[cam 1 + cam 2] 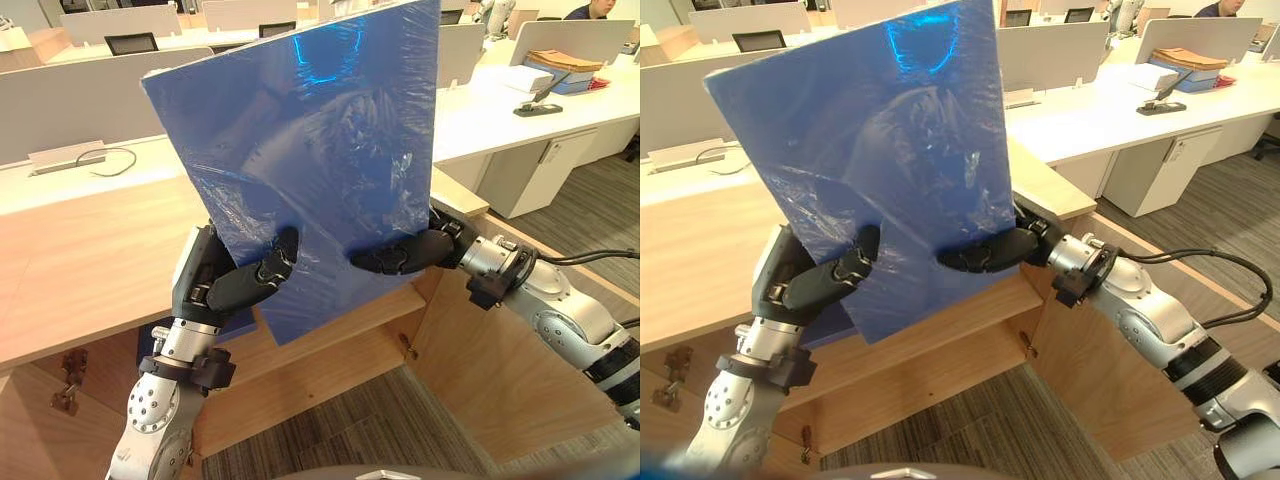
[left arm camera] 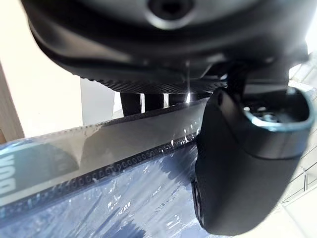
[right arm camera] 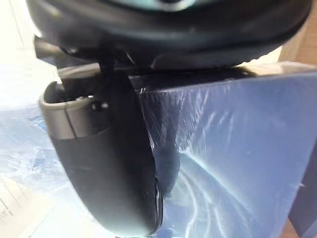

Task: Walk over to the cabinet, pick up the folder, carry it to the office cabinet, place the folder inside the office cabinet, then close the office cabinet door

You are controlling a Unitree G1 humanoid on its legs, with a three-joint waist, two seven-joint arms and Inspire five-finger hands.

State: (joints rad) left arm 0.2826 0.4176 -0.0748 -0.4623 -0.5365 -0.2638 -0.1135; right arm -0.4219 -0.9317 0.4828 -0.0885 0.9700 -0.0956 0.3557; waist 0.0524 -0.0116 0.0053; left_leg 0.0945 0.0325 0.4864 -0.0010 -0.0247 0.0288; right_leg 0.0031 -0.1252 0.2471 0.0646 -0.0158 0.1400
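both hands were up with the folder (image 1: 310,150), a blue one wrapped in shiny film. it stood nearly upright and tilted in front of the head camera, clear of every surface, with its lowest corner at 6 o'clock. the left hand (image 1: 235,285) pinched it at about 7 o'clock on the sheet. its thumb (image 2: 247,163) lay pressed on the near face, and its fingers (image 2: 148,101) sat in a close row behind the edge. the right hand (image 1: 405,255) gripped at about 5 o'clock. its thumb (image 3: 104,163) lay flat on the blue face; its fingers were hidden behind the sheet, so i couldn't tell their spread. the two thumbs were near each other but apart.

behind and below the folder was the wooden cabinet (image 1: 90,270), with a shelf (image 1: 350,330) showing under the lowest corner. a wood panel (image 1: 500,370) stood at 4 o'clock below the right arm. out at 2 o'clock was a white desk (image 1: 480,110) with a stack of papers (image 1: 560,68), and a person (image 1: 598,8) sat beyond it.
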